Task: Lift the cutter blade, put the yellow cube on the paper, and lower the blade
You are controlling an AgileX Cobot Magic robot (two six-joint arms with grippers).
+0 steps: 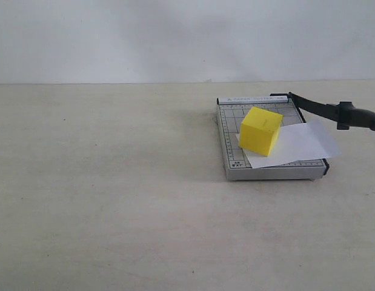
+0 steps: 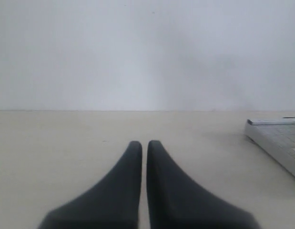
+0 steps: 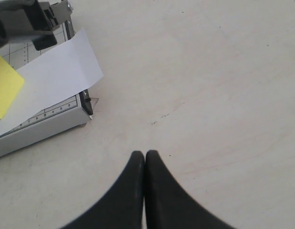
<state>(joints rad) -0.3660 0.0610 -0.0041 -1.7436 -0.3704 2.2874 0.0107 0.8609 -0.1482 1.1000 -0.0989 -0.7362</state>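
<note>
Right gripper (image 3: 145,155) clenched empty, left gripper (image 2: 144,143) likewise. Raised cutter blade (image 1: 317,109), apparently that blurred handle, lies ahead of the nearer right jaws.

The right tool (image 3: 145,156) hangs over the pale worktop (image 3: 218,86), its two black fingers pressed together with nothing between them. Near it, not touching, sits the grey trimmer base (image 3: 37,130), with the white paper (image 3: 56,71) lying across it and overhanging its edge. The yellow cube (image 3: 4,88) rests on the paper. The blurred dark cutter blade (image 3: 18,21) shows beyond.
</note>
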